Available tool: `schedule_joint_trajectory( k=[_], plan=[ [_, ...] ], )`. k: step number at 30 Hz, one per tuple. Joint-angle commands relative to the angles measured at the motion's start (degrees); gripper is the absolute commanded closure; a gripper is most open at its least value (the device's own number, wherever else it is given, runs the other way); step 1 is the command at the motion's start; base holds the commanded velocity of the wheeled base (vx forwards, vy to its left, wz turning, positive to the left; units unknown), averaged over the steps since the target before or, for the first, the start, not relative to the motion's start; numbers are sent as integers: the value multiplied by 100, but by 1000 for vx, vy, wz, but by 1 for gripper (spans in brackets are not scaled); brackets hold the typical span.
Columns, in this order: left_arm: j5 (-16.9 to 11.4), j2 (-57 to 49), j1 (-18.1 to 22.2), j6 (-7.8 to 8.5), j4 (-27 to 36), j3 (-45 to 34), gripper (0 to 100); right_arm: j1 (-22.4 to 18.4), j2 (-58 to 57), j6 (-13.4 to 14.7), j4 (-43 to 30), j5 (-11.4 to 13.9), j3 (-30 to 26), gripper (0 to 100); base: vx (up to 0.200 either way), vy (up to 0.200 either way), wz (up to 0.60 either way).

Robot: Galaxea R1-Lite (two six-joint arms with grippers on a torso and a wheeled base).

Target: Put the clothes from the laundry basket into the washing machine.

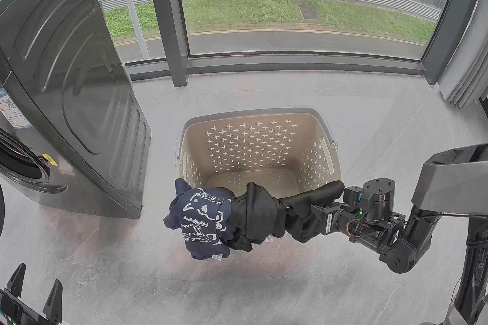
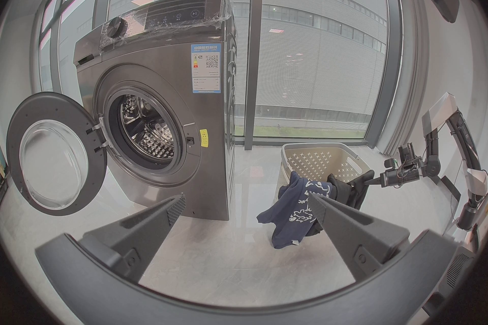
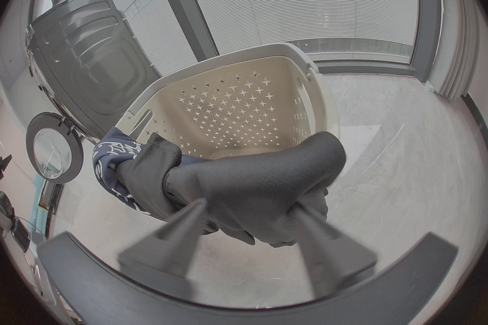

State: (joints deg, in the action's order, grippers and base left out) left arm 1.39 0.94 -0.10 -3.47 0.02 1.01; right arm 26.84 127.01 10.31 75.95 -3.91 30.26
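Right pincer (image 3: pixel 249 217) closing on the bundled clothes (image 1: pixel 254 214), which hang beyond its tips by the laundry basket (image 1: pixel 254 114) rim; best raised clear before swinging towards the washing machine (image 1: pixel 76 87)

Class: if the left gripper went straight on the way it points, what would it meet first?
Likely nothing close: the left gripper points down towards the floor between the washing machine and the laundry basket, so the floor comes first. It passes near the machine's corner, so a graze is possible.

Clothes (image 1: pixel 244 219) at near rim of basket (image 1: pixel 254 148); washing machine (image 1: pixel 76 87) to its left.
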Motion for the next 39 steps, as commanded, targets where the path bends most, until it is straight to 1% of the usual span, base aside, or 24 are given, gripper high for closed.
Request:
schedule_joint_trajectory(
  k=[1, 6, 10, 14, 20, 31, 32, 35, 39],
  plan=[
    [2, -41, 1, -4, -2, -84, 0, 40, 52, 6, 25, 5, -46, 100, 0, 0, 0],
    [2, -41, 1, -4, -2, -92, 0, 154, 43, 6, 219, 13, -213, 100, 0, 0, 0],
    [2, -41, 1, -4, 6, -84, 0, 339, -71, 15, 544, -4, -547, 100, 0, 0, 0],
    [2, -41, 1, -4, 6, -84, 0, 418, -458, -3, 843, 5, -802, 100, 0, 0, 0],
    [2, -41, 1, -4, 6, -84, 0, 462, -1091, 23, 843, 31, -1004, 100, 0, 0, 0],
    [2, -41, 1, -13, 6, -84, 0, 735, -1768, 41, 843, 22, -908, 100, 0, 0, 0],
    [2, -41, 1, -4, -2, -92, 0, 805, -1988, 41, 825, 22, -890, 100, 0, 0, 0],
    [2, -41, 1, -13, -2, -92, 0, 840, -2348, 15, 746, 13, -802, 100, 0, 0, 0],
    [2, -41, 1, -4, -2, -92, 0, 1104, -2805, -12, 720, 49, -776, 100, 0, 0, 0]
  ],
)
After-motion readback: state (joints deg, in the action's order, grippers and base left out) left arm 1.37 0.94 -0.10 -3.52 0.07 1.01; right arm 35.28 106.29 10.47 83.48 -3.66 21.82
